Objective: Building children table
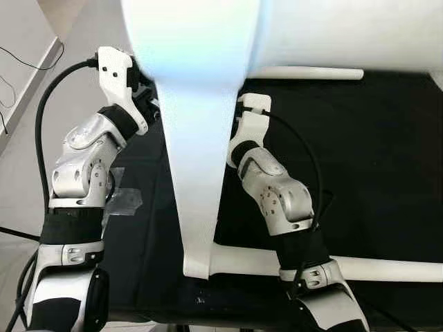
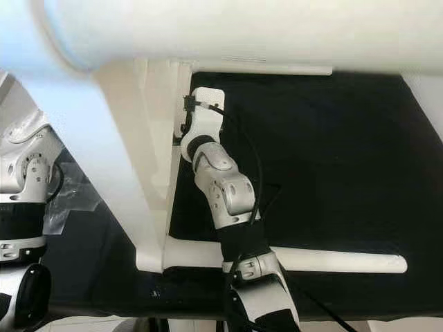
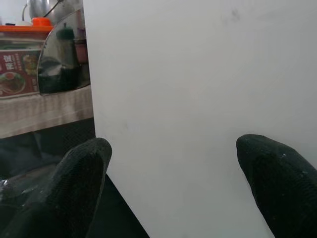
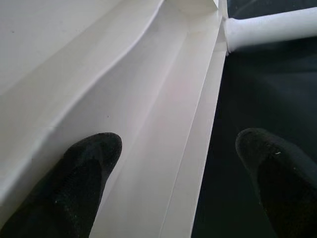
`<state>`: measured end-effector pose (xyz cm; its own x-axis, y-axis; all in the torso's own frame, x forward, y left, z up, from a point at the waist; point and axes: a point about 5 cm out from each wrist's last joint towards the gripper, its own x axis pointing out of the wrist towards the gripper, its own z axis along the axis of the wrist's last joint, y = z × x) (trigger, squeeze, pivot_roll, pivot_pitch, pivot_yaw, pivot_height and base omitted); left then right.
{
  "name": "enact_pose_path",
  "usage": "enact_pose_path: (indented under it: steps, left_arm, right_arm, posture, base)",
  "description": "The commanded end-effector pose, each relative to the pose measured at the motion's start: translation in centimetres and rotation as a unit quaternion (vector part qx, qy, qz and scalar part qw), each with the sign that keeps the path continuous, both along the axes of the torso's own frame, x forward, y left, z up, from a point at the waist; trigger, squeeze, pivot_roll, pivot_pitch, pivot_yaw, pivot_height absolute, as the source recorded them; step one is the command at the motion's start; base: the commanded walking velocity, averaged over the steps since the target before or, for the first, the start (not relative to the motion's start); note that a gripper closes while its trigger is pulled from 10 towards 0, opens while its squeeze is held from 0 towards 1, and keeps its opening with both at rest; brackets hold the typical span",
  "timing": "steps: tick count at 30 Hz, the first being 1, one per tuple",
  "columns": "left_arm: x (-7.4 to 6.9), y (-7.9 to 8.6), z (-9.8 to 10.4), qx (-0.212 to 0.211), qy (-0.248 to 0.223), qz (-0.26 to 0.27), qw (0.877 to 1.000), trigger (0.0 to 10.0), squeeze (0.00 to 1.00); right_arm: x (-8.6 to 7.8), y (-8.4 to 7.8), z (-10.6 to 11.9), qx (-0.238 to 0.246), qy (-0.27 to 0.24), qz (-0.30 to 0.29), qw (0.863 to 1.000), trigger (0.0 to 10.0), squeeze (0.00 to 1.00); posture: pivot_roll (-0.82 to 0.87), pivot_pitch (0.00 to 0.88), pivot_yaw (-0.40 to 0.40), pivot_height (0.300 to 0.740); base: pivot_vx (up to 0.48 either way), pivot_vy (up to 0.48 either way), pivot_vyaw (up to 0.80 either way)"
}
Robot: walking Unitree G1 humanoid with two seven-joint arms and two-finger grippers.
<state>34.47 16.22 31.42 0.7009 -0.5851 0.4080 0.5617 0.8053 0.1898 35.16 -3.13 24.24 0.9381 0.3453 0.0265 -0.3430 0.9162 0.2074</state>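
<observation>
1. The left arm (image 1: 83, 180) is bent at the elbow and reaches forward and up, its white wrist (image 1: 118, 76) raised.
2. The left claw (image 3: 173, 188) has its 2 black fingers (image 3: 74, 183) spread wide apart.
3. The right arm (image 2: 225, 194) stretches forward, and the right claw (image 4: 178, 188) is likewise spread wide.

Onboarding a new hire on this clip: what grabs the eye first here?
The big white table frame dominates, its wide leg running down the middle over a black cloth, with white round bars crossing behind. Both silver arms reach up to that leg from either side. The left gripper faces a flat white panel with fingers open, and the right gripper straddles the leg's edge, also open.
</observation>
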Motion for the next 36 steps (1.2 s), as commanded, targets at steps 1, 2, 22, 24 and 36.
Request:
enact_pose_path:
  steps: [1, 2, 22, 24, 36]
  left_arm:
    - [-1.0, -0.6, 1.8, 0.002, -0.046, -0.018, 0.999, 10.0, 0.0]
    - [-1.0, -0.5, 1.8, 0.001, -0.047, -0.015, 0.999, 10.0, 0.0]
    - [-1.3, -0.2, -1.1, -0.031, 0.0, 0.037, 0.999, 10.0, 0.0]
    - [-1.5, 0.3, -2.2, -0.032, 0.018, 0.068, 0.997, 10.0, 0.0]
    - [-2.6, 2.0, -5.1, -0.042, 0.057, 0.137, 0.988, 10.0, 0.0]
  right_arm:
    - [-2.9, 6.1, 1.0, 0.029, -0.005, 0.104, 0.994, 10.0, 0.0]
    - [-2.9, 6.2, 0.9, 0.026, -0.001, 0.101, 0.995, 10.0, 0.0]
    - [0.2, -3.0, -2.1, -0.086, 0.007, -0.053, 0.995, 10.0, 0.0]
    - [0.1, -4.6, -3.1, -0.105, 0.019, -0.073, 0.992, 10.0, 0.0]
    - [-0.2, -6.1, -6.2, -0.143, 0.057, -0.09, 0.984, 10.0, 0.0]
  posture:
    - [0.01, 0.171, -0.009, 0.74]
    - [0.01, 0.17, -0.01, 0.74]
    - [-0.01, 0.186, -0.009, 0.74]
    - [0.0, 0.19, -0.008, 0.74]
    - [0.01, 0.196, -0.013, 0.74]
  base:
    - [0.0, 0.0, 0.0]
    - [0.0, 0.0, 0.0]
    - [0.0, 0.0, 0.0]
    - [0.0, 0.0, 0.0]
    - [0.0, 0.0, 0.0]
